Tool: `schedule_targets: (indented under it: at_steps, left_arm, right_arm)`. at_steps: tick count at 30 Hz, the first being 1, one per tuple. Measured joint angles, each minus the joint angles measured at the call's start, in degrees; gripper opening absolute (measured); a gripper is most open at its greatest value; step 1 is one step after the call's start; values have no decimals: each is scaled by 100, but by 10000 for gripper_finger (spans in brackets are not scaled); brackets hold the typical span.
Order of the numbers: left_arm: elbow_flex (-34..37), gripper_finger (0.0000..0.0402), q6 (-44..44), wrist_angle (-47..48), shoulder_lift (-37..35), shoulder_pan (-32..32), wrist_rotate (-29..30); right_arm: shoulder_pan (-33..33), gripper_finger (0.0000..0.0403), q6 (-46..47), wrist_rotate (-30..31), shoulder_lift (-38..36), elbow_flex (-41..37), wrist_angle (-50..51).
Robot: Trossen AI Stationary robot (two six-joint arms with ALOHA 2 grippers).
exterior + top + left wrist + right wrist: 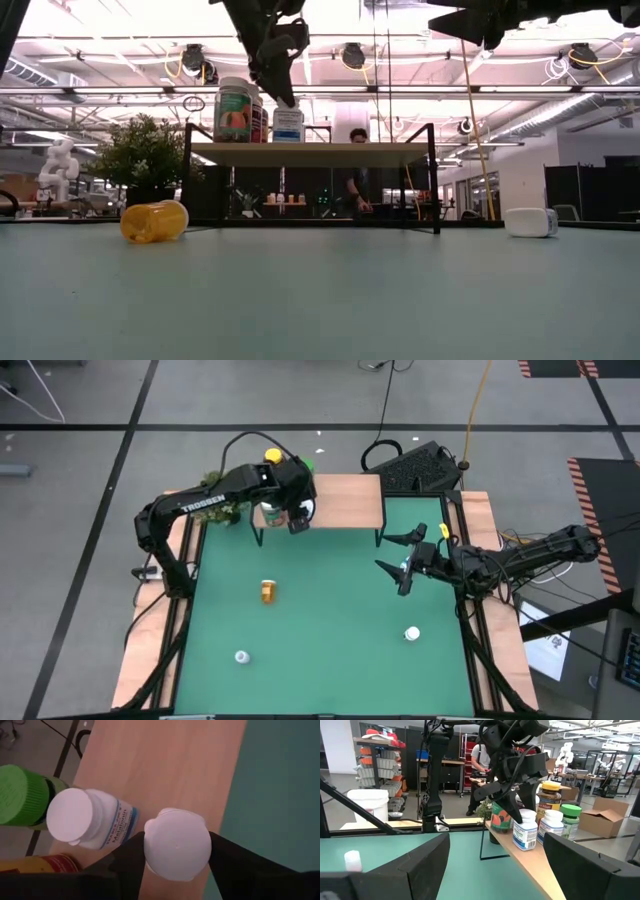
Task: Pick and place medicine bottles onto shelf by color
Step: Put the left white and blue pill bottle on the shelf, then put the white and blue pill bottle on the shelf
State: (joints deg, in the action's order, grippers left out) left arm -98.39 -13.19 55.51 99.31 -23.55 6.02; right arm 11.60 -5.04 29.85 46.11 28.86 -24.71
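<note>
Three bottles lie on the table (330, 640) off the shelf (345, 498). Left claw (176, 851) grasps a white bottle (177, 844) on the shelf edge; next, release and lift clear. Right claw (403, 560) hovers released beside the shelf.

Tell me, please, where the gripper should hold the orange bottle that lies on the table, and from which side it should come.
The orange bottle lies on its side on the green table, apart from the other bottles. Probably best to grip across the middle of its round body, coming straight down from above, fingers on its two long sides; its cap end looks narrower and likelier to slip.
</note>
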Motion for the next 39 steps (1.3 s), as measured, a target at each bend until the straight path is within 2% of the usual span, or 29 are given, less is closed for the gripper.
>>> schedule_targets:
  at_steps: [14, 21, 26, 30, 34, 39]
  left_arm:
    - [-25, 220, -90, 20, 0, 11, 14]
    - [-61, 221, -444, -5, -186, 138, 475]
    - [-61, 221, -428, -185, -282, 299, 555]
    - [-64, 221, -368, -222, -382, 516, 687]
    - [-153, 221, -70, -117, -571, 933, 1153]
    - [-223, 221, 848, 157, -935, 1703, 1379]
  right_arm:
    - [0, 318, 73, -7, 0, 0, 17]
    - [0, 318, 49, -9, -134, 0, 107]
    - [0, 318, 118, -9, -188, 0, 148]
    - [2, 318, 136, -11, -184, 0, 198]
    - [2, 318, 149, -4, -184, 0, 400]
    - [-40, 318, 411, -1, -71, 2, 533]
